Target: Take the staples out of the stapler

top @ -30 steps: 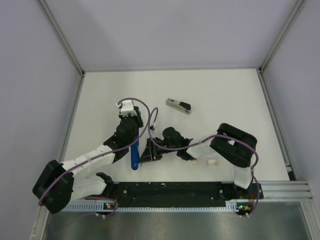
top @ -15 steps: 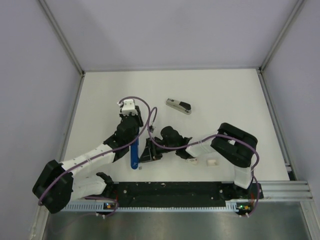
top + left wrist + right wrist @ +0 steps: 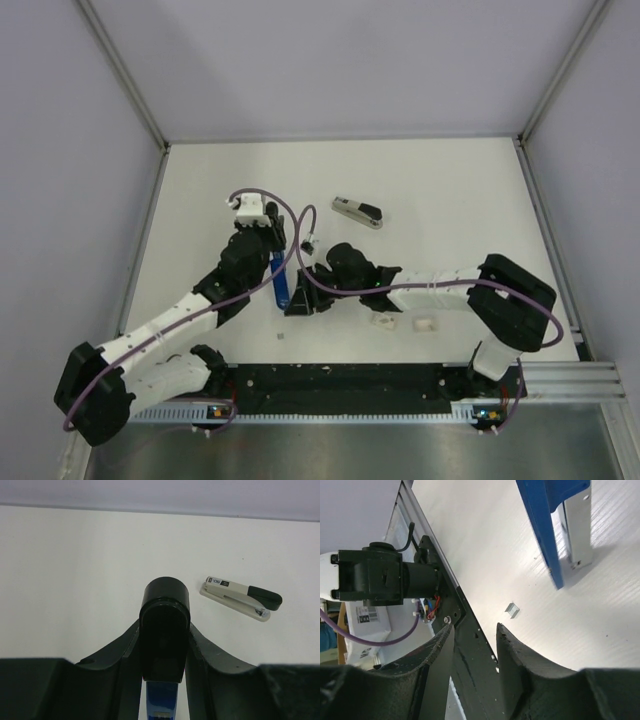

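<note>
Top external view: left arm stretches diagonally from its near-left base toward mid-table, wrist pointing away, left gripper [image 3: 268, 258] clenched on the blue stapler [image 3: 279, 284], which sits mid-table between both grippers. Left wrist view confirms it, fingers [image 3: 125, 652] squeezing the black rear end. Right arm folds at its far-right elbow, forearm running low and leftward, right gripper [image 3: 303, 298] just beside the stapler, jaws slightly parted with nothing between them. Right wrist view: blue cover and silver rail [image 3: 576, 535] splayed apart, 1 small staple-like piece [image 3: 512, 609] lying on the table [image 3: 450, 190]. Grey stapler [image 3: 240, 597] carries a label, writing too small to read
</note>
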`<state>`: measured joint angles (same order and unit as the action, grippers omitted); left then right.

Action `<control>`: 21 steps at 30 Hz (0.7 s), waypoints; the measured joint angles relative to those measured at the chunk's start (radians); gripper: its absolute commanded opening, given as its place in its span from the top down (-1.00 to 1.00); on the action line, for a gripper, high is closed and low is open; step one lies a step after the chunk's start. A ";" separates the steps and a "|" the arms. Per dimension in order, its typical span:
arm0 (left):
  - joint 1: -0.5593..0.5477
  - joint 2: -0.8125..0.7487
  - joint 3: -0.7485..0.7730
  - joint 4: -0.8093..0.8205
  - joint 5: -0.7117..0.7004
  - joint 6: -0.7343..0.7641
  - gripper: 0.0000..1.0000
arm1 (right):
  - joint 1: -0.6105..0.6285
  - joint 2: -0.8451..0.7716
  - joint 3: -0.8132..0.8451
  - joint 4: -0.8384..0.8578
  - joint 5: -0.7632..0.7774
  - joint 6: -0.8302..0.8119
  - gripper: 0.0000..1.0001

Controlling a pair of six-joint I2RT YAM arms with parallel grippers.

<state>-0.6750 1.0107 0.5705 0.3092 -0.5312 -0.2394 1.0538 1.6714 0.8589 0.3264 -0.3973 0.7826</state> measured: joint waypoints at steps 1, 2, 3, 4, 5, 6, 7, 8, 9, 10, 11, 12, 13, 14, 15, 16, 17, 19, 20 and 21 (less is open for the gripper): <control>0.000 -0.011 0.005 -0.007 0.003 0.003 1.00 | 0.000 -0.010 0.000 -0.012 0.008 -0.012 0.21; -0.001 -0.024 0.010 -0.019 0.007 0.004 1.00 | 0.000 -0.019 0.000 -0.024 0.013 -0.024 0.21; -0.001 -0.035 0.016 -0.030 0.010 0.006 1.00 | 0.000 -0.027 0.000 -0.037 0.019 -0.034 0.20; -0.001 -0.049 0.025 -0.047 0.011 0.010 1.00 | 0.000 -0.034 0.000 -0.050 0.025 -0.045 0.20; -0.001 -0.063 0.034 -0.060 0.013 0.015 1.00 | 0.000 -0.041 0.000 -0.061 0.032 -0.055 0.20; -0.001 -0.076 0.043 -0.074 0.015 0.022 1.00 | 0.000 -0.048 0.000 -0.074 0.039 -0.065 0.20; -0.001 -0.090 0.051 -0.089 0.015 0.029 1.00 | 0.000 -0.058 0.000 -0.089 0.046 -0.074 0.20; -0.002 -0.102 0.057 -0.098 0.015 0.034 1.00 | 0.000 -0.066 0.000 -0.099 0.053 -0.081 0.20; -0.002 -0.115 0.061 -0.104 0.015 0.039 1.00 | 0.000 -0.078 0.000 -0.113 0.062 -0.090 0.20; -0.001 -0.133 0.064 -0.106 0.015 0.046 1.00 | 0.000 -0.089 0.000 -0.123 0.069 -0.098 0.20; -0.001 -0.136 0.065 -0.106 0.015 0.048 1.00 | 0.000 -0.098 0.000 -0.131 0.076 -0.103 0.20; -0.001 -0.144 0.067 -0.106 0.016 0.051 1.00 | 0.000 -0.108 0.000 -0.138 0.084 -0.109 0.21; -0.001 -0.149 0.069 -0.106 0.019 0.051 1.00 | 0.000 -0.114 0.000 -0.141 0.092 -0.115 0.22; -0.001 -0.153 0.071 -0.108 0.023 0.051 1.00 | 0.000 -0.116 0.000 -0.142 0.101 -0.120 0.25; -0.001 -0.156 0.076 -0.112 0.029 0.051 1.00 | 0.000 -0.116 0.000 -0.143 0.109 -0.126 0.28; -0.001 -0.158 0.084 -0.123 0.041 0.047 1.00 | 0.000 -0.116 -0.001 -0.146 0.118 -0.128 0.30; -0.001 -0.158 0.089 -0.130 0.049 0.043 1.00 | 0.000 -0.116 -0.001 -0.148 0.131 -0.129 0.31; -0.001 -0.165 0.097 -0.154 0.076 0.026 1.00 | -0.006 -0.116 -0.003 -0.145 0.156 -0.128 0.35; -0.001 -0.171 0.099 -0.164 0.092 0.015 1.00 | -0.012 -0.116 -0.008 -0.133 0.168 -0.127 0.36; -0.001 -0.180 0.099 -0.177 0.107 0.002 1.00 | -0.019 -0.116 -0.016 -0.125 0.176 -0.124 0.36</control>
<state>-0.6762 0.8310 0.6693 0.1326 -0.4240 -0.2375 1.0351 1.5551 0.8429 0.2016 -0.2211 0.6586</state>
